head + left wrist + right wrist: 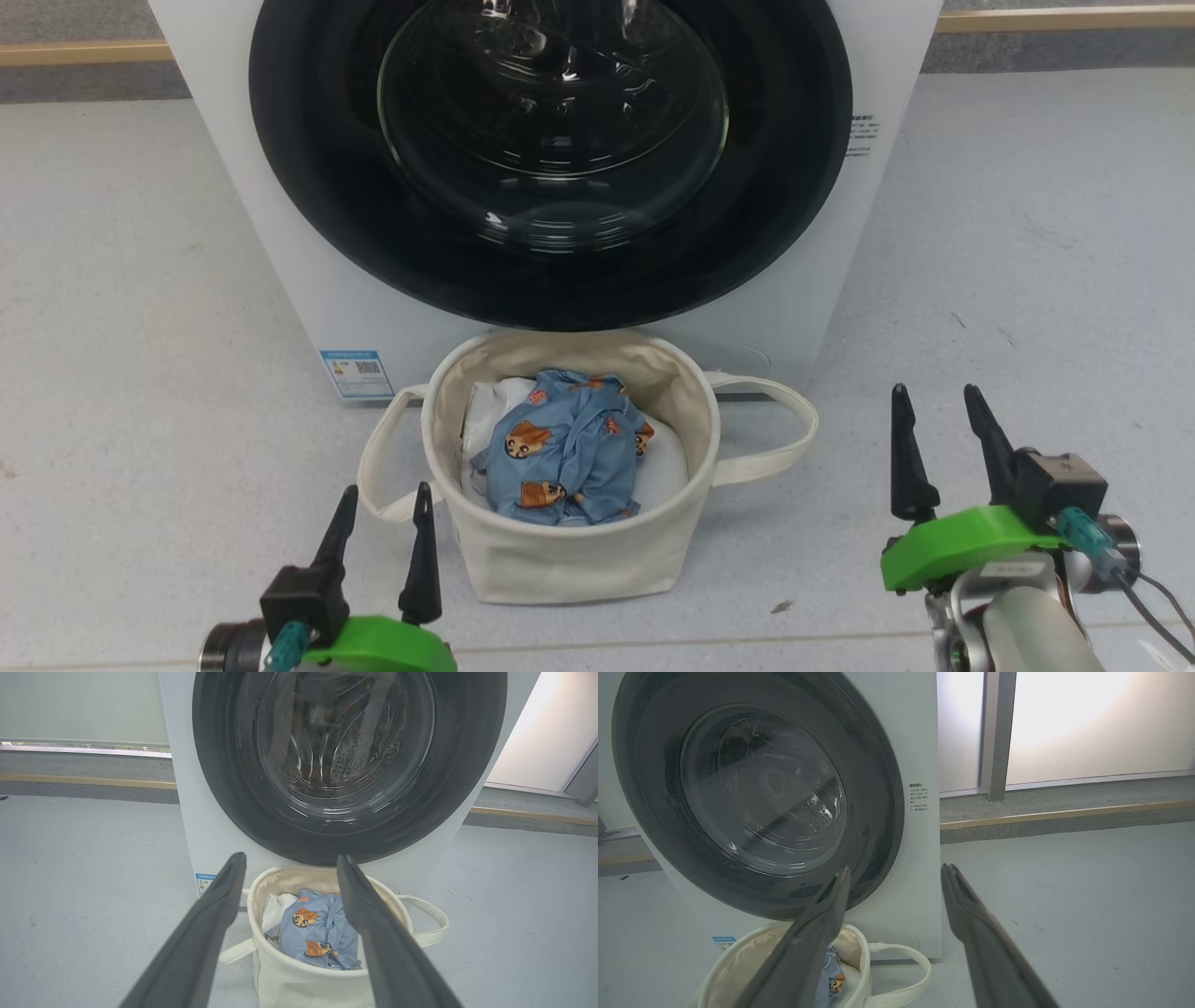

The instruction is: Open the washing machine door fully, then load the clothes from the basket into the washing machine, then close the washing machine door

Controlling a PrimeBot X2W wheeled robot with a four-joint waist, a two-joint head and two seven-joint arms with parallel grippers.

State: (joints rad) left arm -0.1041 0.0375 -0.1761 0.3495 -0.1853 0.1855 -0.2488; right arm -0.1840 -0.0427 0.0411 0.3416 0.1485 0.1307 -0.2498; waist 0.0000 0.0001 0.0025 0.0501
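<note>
**Head view.** The large white front-loading washing machine (271, 261) stands on the grey speckled floor (140, 327). Its round door (551, 140), a glossy black rim around a bulging clear glass centre, sits shut against the machine front. The round cream canvas basket (560, 560) stands on the floor just in front of the machine, below the door, with one loop handle out to each side. The small light-blue garment (569, 448), printed with orange-brown bear faces, lies crumpled inside the basket on a plain white cloth (667, 471). A small blue label (357, 373) sits at the machine's lower left corner.

The left hand (387, 488) hovers just beside the basket's near left wall. The right hand (935, 388) hovers well to the right of the basket. Both hands have their fingers spread wide and hold nothing.

**Left wrist view.** The perforated steel drum (345, 760) is visible through the door glass. The basket and garment appear between this hand's two fingers.

**Right wrist view.** The door is seen obliquely from the right. A block of small printed text (918, 797) shows on the white front beside the rim, and bright frosted wall panels (1064, 718) stand behind the machine. A small part of the garment shows beside the hand's finger.
</note>
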